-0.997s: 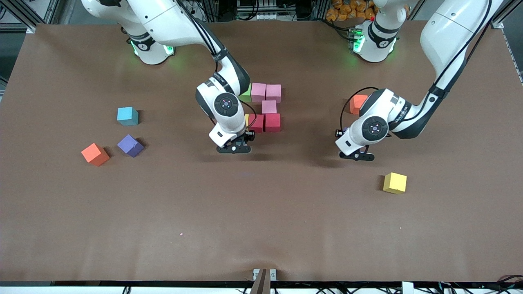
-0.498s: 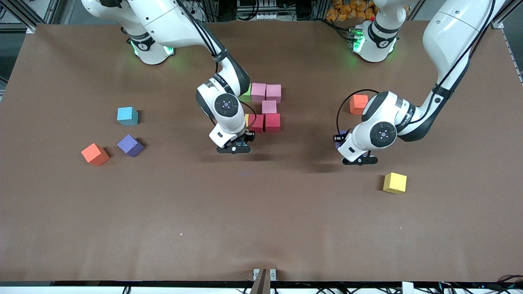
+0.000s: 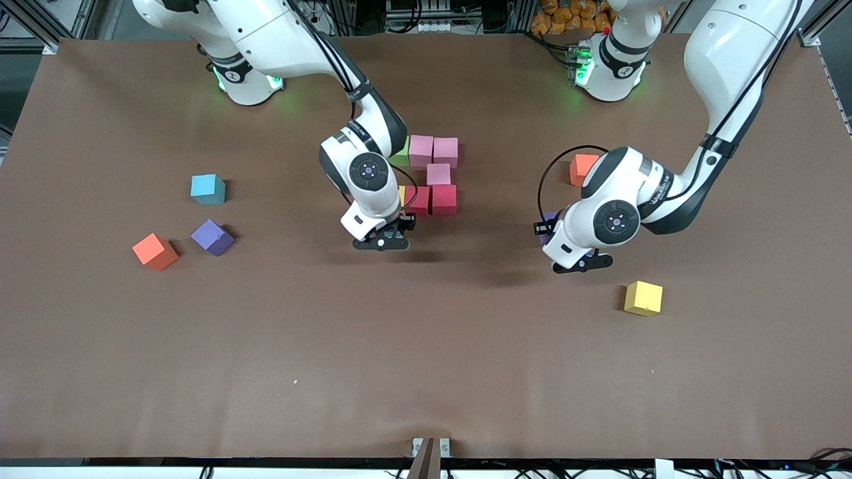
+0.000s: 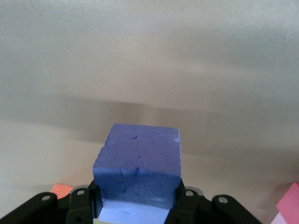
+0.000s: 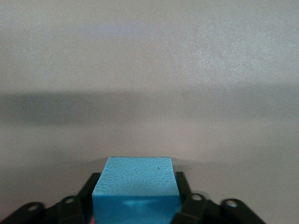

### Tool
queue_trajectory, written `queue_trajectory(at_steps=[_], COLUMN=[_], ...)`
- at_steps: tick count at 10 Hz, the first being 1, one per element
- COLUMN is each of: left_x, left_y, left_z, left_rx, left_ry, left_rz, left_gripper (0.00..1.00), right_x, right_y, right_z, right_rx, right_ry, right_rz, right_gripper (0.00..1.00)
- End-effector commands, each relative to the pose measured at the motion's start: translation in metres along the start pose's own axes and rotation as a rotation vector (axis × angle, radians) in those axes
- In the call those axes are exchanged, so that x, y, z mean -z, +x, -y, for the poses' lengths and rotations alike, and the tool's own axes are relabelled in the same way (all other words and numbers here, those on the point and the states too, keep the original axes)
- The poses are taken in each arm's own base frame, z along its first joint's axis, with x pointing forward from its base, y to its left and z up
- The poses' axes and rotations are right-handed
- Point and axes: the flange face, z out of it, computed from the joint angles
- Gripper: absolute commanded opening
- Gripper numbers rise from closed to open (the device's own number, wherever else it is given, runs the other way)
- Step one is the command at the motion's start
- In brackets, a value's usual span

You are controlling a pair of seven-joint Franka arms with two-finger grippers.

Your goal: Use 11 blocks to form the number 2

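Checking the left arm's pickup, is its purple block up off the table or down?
Up: purple block sits in the left gripper, table visible below.

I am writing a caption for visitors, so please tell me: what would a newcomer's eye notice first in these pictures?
First, the tight cluster of pink and red foam cubes at the middle of the brown table, with the right gripper at its edge and a light blue foam cube right at that gripper. Next, the left gripper holding a purple foam cube over bare table, toward the left arm's end.

A robotics lab: aluminium framing [image 3: 40, 30] (cables too) edges the table [image 3: 426, 372].
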Motion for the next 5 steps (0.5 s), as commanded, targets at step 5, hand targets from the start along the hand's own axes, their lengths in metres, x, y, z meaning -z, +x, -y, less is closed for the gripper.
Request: queue_trajectory(at_steps=[5], left_x=[0.012], left_y=[0.010], left_z=[-0.020], left_rx=[0.053], left_ry=[-0.035], left_rz=[0.014], left_gripper=[0.34], right_x=[0.084], right_y=[0.013], right_z=[-0.023], right_rx=[-0.021], right_ry=[0.009], right_rz=[-0.008], right_gripper=[1.00])
